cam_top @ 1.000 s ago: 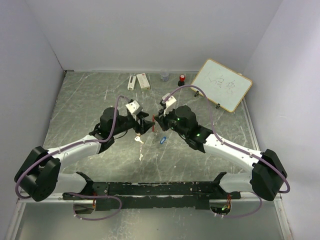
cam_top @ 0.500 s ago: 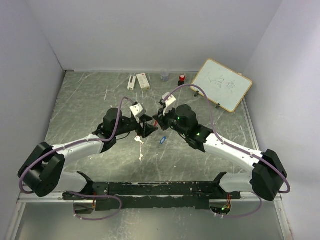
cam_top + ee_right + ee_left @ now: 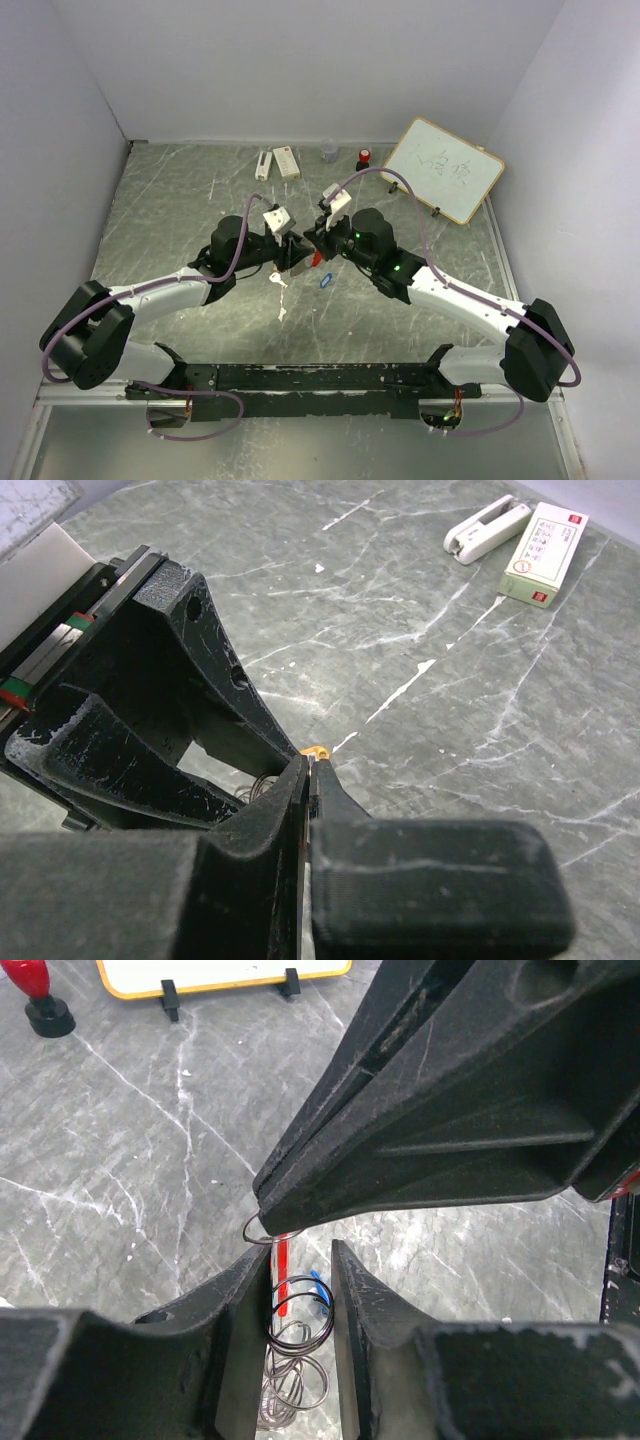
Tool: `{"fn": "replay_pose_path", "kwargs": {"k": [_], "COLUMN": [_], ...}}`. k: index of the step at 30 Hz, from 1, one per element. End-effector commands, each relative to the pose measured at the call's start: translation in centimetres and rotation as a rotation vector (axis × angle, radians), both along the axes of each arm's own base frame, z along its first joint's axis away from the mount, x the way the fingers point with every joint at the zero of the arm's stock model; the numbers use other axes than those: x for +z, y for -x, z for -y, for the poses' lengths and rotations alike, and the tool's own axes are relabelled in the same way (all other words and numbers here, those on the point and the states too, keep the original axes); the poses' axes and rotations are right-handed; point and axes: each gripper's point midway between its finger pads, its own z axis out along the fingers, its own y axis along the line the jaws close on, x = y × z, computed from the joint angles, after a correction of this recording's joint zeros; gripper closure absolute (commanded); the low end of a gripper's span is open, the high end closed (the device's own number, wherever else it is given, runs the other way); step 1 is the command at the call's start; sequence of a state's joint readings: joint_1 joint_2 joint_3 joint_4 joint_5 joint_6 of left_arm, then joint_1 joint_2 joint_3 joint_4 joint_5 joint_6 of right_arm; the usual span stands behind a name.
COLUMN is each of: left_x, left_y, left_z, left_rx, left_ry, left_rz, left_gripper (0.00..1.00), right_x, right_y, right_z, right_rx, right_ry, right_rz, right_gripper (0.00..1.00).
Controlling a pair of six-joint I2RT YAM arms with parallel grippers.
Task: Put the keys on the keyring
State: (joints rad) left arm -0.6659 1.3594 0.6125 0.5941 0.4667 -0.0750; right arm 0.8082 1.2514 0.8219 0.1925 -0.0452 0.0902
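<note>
Grey marbled tabletop (image 3: pixel 160 220): my arms (image 3: pixel 160 290) meet well above its middle. My right tool (image 3: pixel 310 760) pinches the keyring (image 3: pixel 300 1305); my left tool (image 3: pixel 300 1250) straddles its wire, half-closed, grip unclear.

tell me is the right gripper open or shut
Shut: the right gripper shows no gap between its fingers in its wrist view, with the keyring wire pinched at the tip.
</note>
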Motion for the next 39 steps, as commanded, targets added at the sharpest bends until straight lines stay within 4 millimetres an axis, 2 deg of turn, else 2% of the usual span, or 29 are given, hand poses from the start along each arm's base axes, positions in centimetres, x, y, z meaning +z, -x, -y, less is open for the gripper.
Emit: {"fn": "replay_pose_path", "kwargs": {"k": [1,6,11,19,20,25,30,33,39], "left_x": [2.2,2.4,2.5,2.3,2.1,1.5,2.2,2.9,3.6], "left_y": [-0.8,-1.1,-1.3,-0.9,-0.9,-1.4,-1.4,-1.1,-0.7], "left_z": [0.4,0.2,0.1,-0.2,-0.3,-0.5,-0.9,-1.0,-0.7], "left_rx": [0.022,0.049,0.066,0.064,0.064,0.093,0.109,0.105,0.075], "left_ry": [0.046,0.063,0.074,0.092,0.085,0.054,0.07,0.086,0.1], "left_rz": [0.071,0.09,0.103,0.124,0.12,0.099,0.122,0.136,0.144], "left_gripper": [0.62,0.68,0.93,0.93,0.91,0.61,0.46,0.41,0.41], "right_x": [2.7,2.5,2.3,2.3,2.4,3.0,3.0,2.8,2.6], "right_y": [0.3,0.5,0.6,0.5,0.5,0.4,0.5,0.5,0.4], "right_z": [-0.5,-0.5,-0.3,0.3,0.3,0.5,0.4,0.4,0.3], "right_rx": [0.025,0.027,0.018,-0.014,-0.017,-0.025,-0.021,-0.021,-0.019], "right_ry": [-0.064,-0.065,-0.066,-0.072,-0.077,-0.085,-0.083,-0.079,-0.078], "right_rz": [0.037,0.028,0.016,0.006,0.009,0.021,0.019,0.017,0.014], "right_gripper": [1.0,1.0,1.0,1.0,1.0,1.0,1.0,1.0,1.0]}}
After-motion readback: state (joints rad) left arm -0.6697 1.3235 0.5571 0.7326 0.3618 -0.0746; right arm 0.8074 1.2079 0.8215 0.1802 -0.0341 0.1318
